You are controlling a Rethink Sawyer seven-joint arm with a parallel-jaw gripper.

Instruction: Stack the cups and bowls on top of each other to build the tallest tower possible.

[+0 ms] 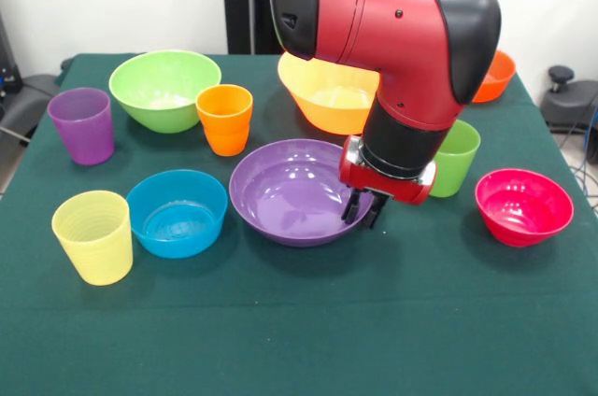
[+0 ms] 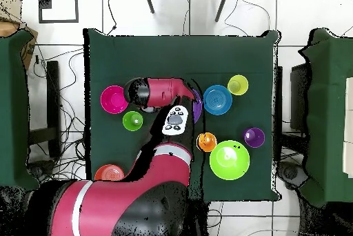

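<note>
Purple bowl [image 1: 294,190] is seen at mid-desk, claw [image 1: 364,211] lowered over its rim, fingers nearly pressed together; whether the rim is pinched cannot be told. A firm rim grip is advised before carrying to the orange-yellow bowl [image 1: 327,97].

**Bowls and cups set out singly on the table [image 1: 299,340]**

In the front view, a central bowl [image 1: 290,190] is set mid-table, with the gripper [image 1: 366,211] placed at its right rim. To its left a near-left bowl [image 1: 177,212] is found, and beyond that a near-left cup [image 1: 92,235]. Behind these, a far-left cup [image 1: 81,125], a back-left bowl [image 1: 164,88] and a middle cup [image 1: 224,119] are ranged left to right. A rear bowl [image 1: 322,97] is seated behind the central bowl. Rightward, a right cup [image 1: 458,158], a right bowl [image 1: 523,206] and a back-right bowl [image 1: 495,76] are placed apart.
</note>
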